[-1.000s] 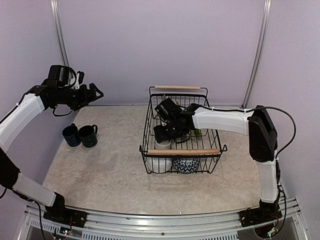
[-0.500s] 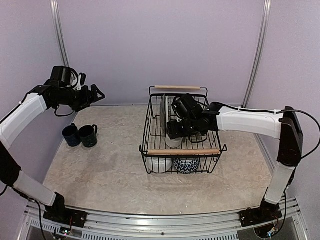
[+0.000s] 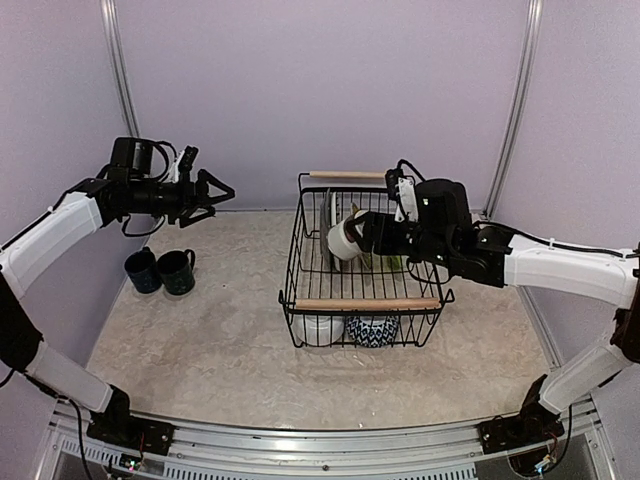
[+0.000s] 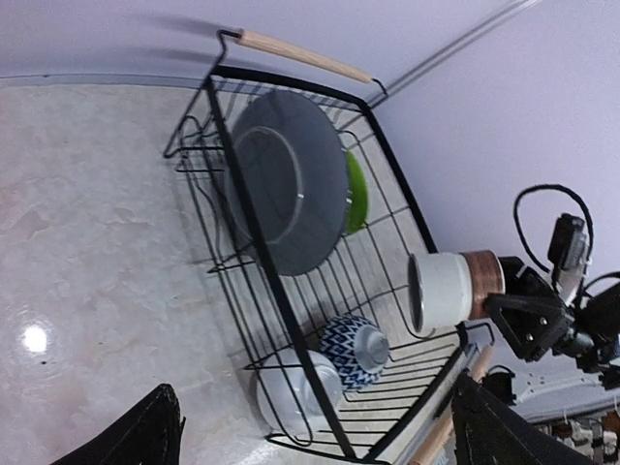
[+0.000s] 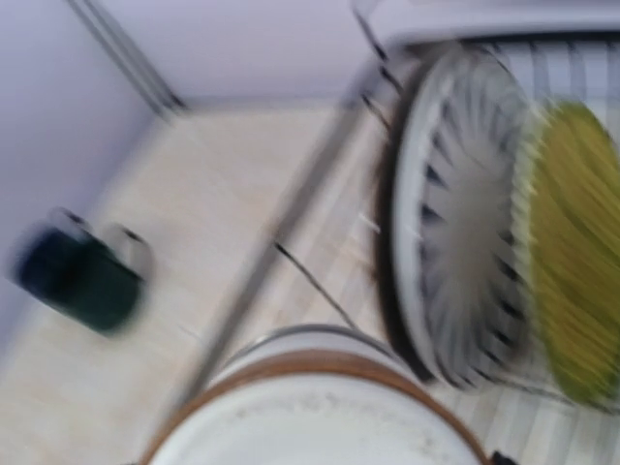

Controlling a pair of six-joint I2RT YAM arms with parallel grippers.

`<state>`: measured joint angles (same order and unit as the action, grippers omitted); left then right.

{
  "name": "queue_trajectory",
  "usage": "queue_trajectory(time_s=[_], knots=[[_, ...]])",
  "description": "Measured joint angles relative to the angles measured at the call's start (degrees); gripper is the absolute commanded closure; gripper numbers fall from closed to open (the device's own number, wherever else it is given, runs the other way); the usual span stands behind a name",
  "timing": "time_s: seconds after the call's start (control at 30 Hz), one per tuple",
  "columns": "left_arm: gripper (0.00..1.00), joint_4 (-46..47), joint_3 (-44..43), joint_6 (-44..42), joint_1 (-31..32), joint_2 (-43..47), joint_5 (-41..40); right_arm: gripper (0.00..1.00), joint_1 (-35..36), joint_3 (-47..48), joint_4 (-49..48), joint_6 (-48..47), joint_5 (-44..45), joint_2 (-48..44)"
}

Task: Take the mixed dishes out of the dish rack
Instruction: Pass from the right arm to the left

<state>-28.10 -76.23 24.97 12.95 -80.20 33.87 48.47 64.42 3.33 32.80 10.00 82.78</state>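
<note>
Over the rack, top view: right gripper (image 3: pixel 362 236) clamped on a glazed white-brown cup (image 3: pixel 344 241). The cup lies on its side with its mouth toward the left arm, held over the far-left part of the large black wire dish rack (image 3: pixel 288 272) with two light wooden bar handles. Right arm stretched long and high from the right, wrist over the rack. A lime-green plate (image 3: pixel 396 262) stands on edge inside, under the wrist. At the rack's near end sit a plain white bowl (image 3: pixel 322 328) and a small blue-and-white patterned bowl (image 3: pixel 372 331), side by side. Left gripper (image 3: pixel 222 192) spread and empty, high over the marbled beige desk (image 3: pixel 200 340), pointing toward the rack, arm arched up from its base. Navy mug (image 3: pixel 141 270) and dark green mug (image 3: pixel 177 271) touch on the desk below it, well apart from the rack.

Left wrist view: own fingers (image 4: pixel 145 436) sit at the two lower corners, wide apart, nothing between them. Round grey dish (image 4: pixel 291 194) upright in the rack, lime-green plate just behind it. Cup held clear above the wire floor, gripped at its brown end.

Right wrist view: blurred. Cup rim fills the bottom edge; own fingers not made out. Black-and-white striped plate (image 5: pixel 455 262) upright, lime-green plate just to its right. Cannot tell whether it is the grey dish's other face. Mugs are a dark smear at left.
</note>
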Motion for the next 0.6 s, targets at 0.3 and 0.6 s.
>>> queue_trajectory(time_s=[0.3, 0.6], knots=[[0.12, 19.3, 7.0, 9.0, 7.1, -0.1, 24.7, 0.67, -0.6, -3.5, -24.4, 5.1, -13.5, -0.9], [0.24, 35.5, 10.6, 18.6, 7.6, -1.6, 33.9, 0.68, -0.1, -2.1, -39.6, 10.7, -21.9, 8.6]])
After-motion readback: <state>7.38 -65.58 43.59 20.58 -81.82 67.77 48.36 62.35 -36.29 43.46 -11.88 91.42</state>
